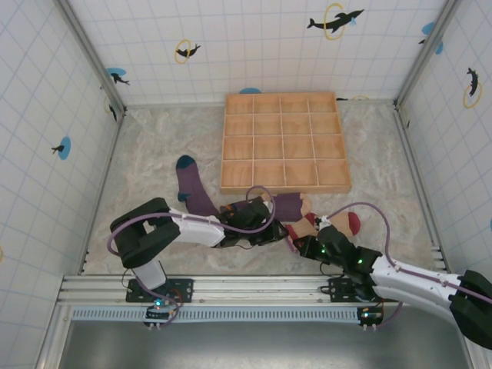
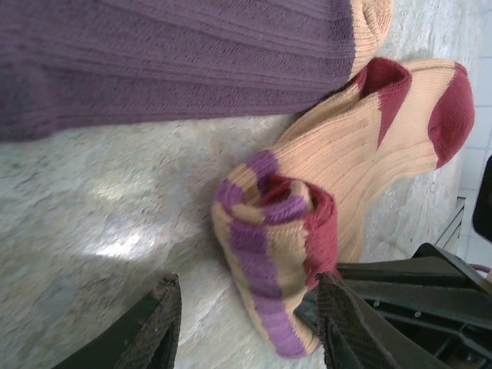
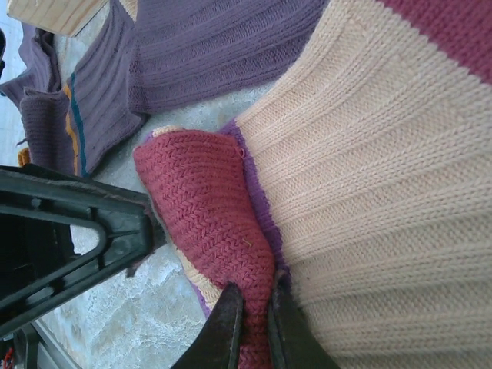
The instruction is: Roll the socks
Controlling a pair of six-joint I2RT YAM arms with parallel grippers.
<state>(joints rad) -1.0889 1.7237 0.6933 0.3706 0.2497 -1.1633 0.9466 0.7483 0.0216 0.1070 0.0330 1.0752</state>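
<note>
Across the marbled bench (image 1: pixel 138 154), the biggest thing was the wooden tray (image 1: pixel 284 187) of square compartments, standing at the far side, apart from the work. Nearer the arms lay the three socks. The purple sock with the teal toe (image 1: pixel 191 184) was stretched flat to the left, and a second purple sock (image 1: pixel 288 206) lay just in front of the tray. The tan sock (image 2: pixel 361 146) lay beside that one, with its dark-red toe pointing right. Only the tan sock was partly rolled. Its striped cuff was curled into a short roll (image 2: pixel 265 254), while the foot lay flat beyond it, so the rolling seemed barely begun.

The left pincer (image 2: pixel 247 296) was half open and closing, with a finger on either side of the roll, gripping nothing. It was probably there to hem the roll in so it could not spring loose. The right pincer (image 3: pixel 256 327) was closed almost to nothing, with dark-red knit nipped between its fingertips (image 3: pixel 227 330). It looked to be pinching the cuff's edge to turn it over further.

From overhead the two arms met over the socks and left the roll showing between them. The left wrist camera showed its purple and tan bands and the spiral at its end. The right wrist camera alone made the pinch itself plain.
</note>
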